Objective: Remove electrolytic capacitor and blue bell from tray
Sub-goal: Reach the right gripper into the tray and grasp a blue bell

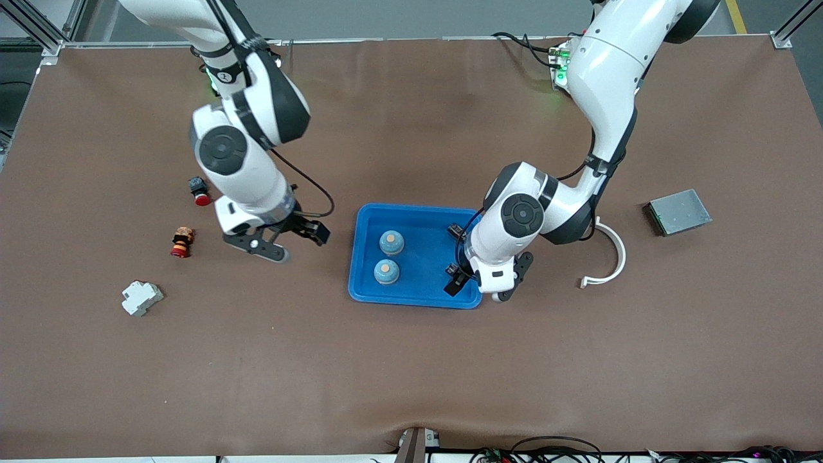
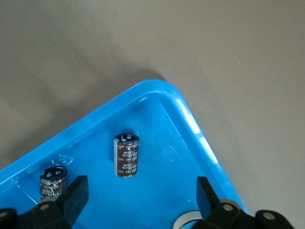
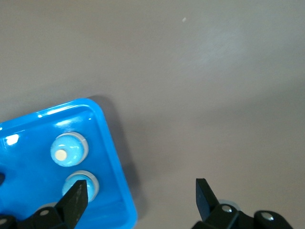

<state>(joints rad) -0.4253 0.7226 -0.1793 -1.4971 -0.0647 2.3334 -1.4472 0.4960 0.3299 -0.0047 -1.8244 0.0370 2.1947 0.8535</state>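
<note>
From my remote station I see the blue tray (image 1: 366,257) at mid-table, carrying two blue bells (image 1: 391,242) side by side toward the right arm's end, one nearer the front camera than the other. Two dark capacitors (image 2: 126,155) stand upright in the tray toward the left arm's end, apart from each other and close to the tray's wall, as the left wrist view shows me.

The left gripper (image 1: 472,280) hangs over the tray's corner at the left arm's end, its fingers (image 2: 76,196) spread wide and holding nothing. The right gripper (image 1: 286,239) is over bare table just beside the tray, at the right arm's end, its fingers (image 3: 202,193) likewise spread wide and empty.

Elsewhere on the brown table (image 1: 411,373) I make out a red-capped push button (image 1: 199,191), a small orange and red part (image 1: 182,242) and a white plastic block (image 1: 141,298) toward the right arm's end. A white curved strip (image 1: 611,257) and a grey flat box (image 1: 679,211) lie toward the left arm's end.
</note>
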